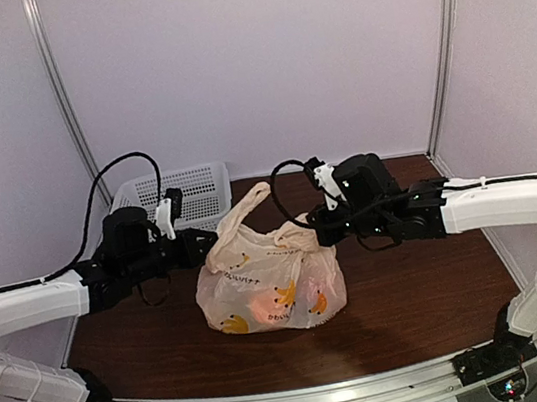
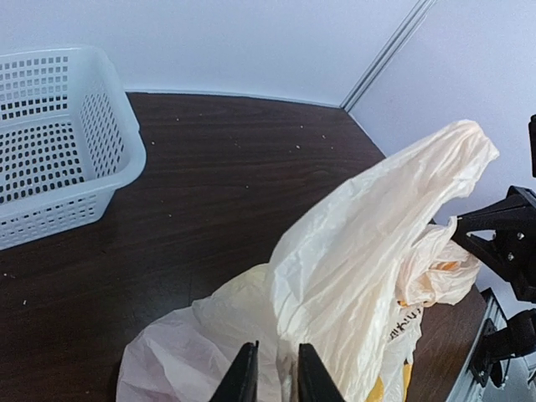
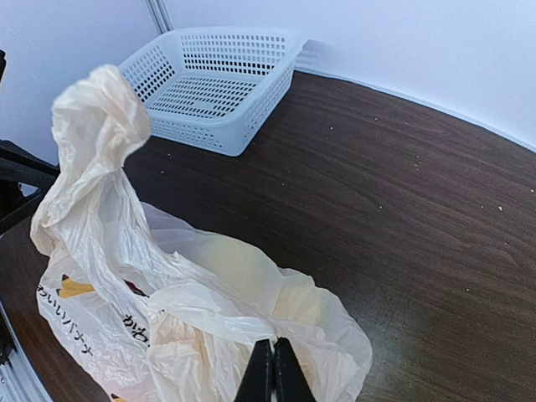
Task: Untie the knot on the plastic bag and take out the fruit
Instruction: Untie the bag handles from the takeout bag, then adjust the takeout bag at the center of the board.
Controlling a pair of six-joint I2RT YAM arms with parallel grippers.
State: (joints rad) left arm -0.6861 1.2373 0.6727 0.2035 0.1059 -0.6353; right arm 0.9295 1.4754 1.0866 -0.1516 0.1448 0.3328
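The cream plastic bag (image 1: pixel 271 282) with banana prints lies mid-table. One of its handles rises as a loose strip, also seen in the left wrist view (image 2: pixel 456 146) and the right wrist view (image 3: pixel 105 105). The fruit (image 1: pixel 264 308) shows only as orange and yellow shapes through the film, with a pale rounded one in the right wrist view (image 3: pixel 243 268). My left gripper (image 2: pixel 276 377) is slightly open at a fold of film at the bag's left side. My right gripper (image 3: pixel 274 373) is shut on a flap of film at the bag's right side.
A white perforated basket (image 1: pixel 182 194) stands at the back left of the dark wooden table (image 1: pixel 432 278), behind my left arm; it also shows in the left wrist view (image 2: pixel 50 142) and the right wrist view (image 3: pixel 209 84). White walls close the back and sides.
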